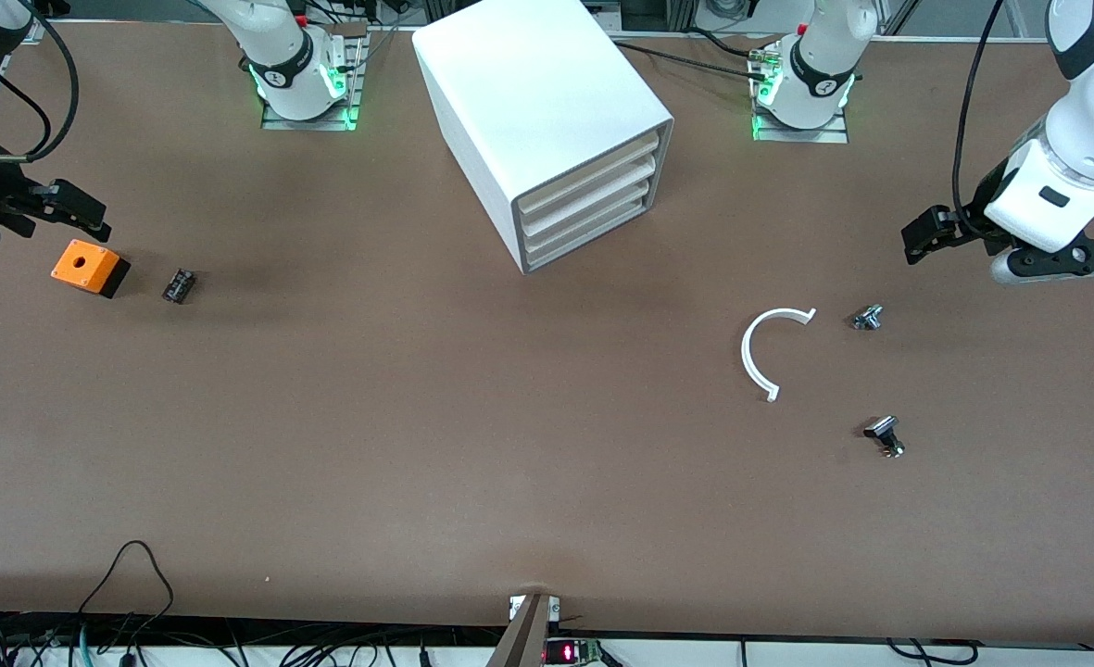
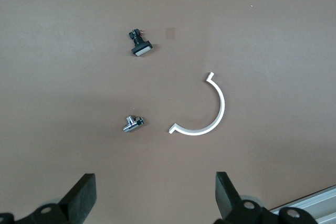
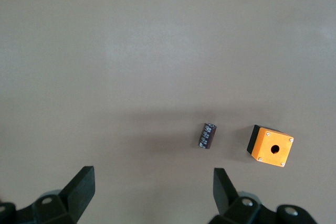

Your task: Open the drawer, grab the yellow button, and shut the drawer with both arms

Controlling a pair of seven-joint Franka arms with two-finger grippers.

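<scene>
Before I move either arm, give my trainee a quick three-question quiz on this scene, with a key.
1. True or false: all four drawers of the cabinet are shut.
2. Which lies nearer the front camera: the orange box or the white curved piece?
3. The left gripper and right gripper are: A) both shut on parts, B) both open and holding nothing, C) inside the top drawer.

Key: 1 true; 2 the white curved piece; 3 B.
</scene>
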